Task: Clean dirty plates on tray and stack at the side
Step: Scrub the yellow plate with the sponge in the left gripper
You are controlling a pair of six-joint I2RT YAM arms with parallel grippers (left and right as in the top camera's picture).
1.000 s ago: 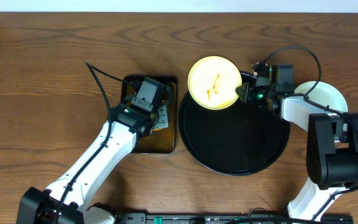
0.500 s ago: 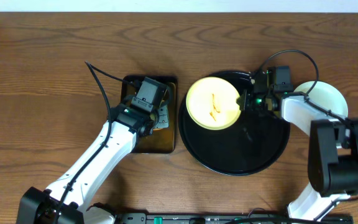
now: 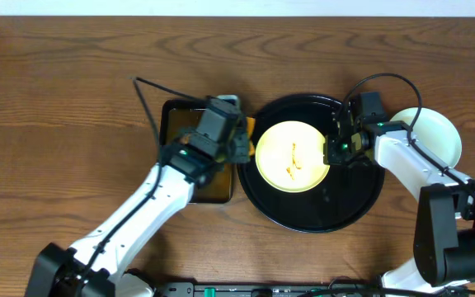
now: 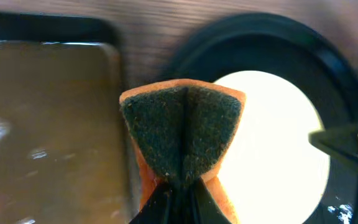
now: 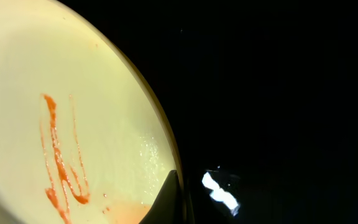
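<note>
Closest to the left wrist camera, the left gripper (image 4: pixel 178 198) is clenched on a folded sponge (image 4: pixel 182 134) with an orange foam body and a coarse dark green scouring face. The crease runs straight up from the fingertips, and the scouring side faces outward. Just past it lies the pale yellow round plate (image 3: pixel 293 157), smooth and glossy, flat and face up near the middle of the round glossy black tray (image 3: pixel 303 213). Thin orange-red sauce streaks (image 5: pixel 58 162) on the plate run roughly toward and away from the robot. The right gripper (image 3: pixel 334 151) is closed on the plate's right rim, with one dark fingertip (image 5: pixel 171 198) at the edge. Left of the tray, partly under the left arm, sits a rectangular dark brown pan (image 3: pixel 178 115) with a wet-looking sheen. A pale mint-white plate (image 3: pixel 437 132) rests to the right of the tray on the grained wooden table (image 3: pixel 56 82), partly covered by the right arm.
</note>
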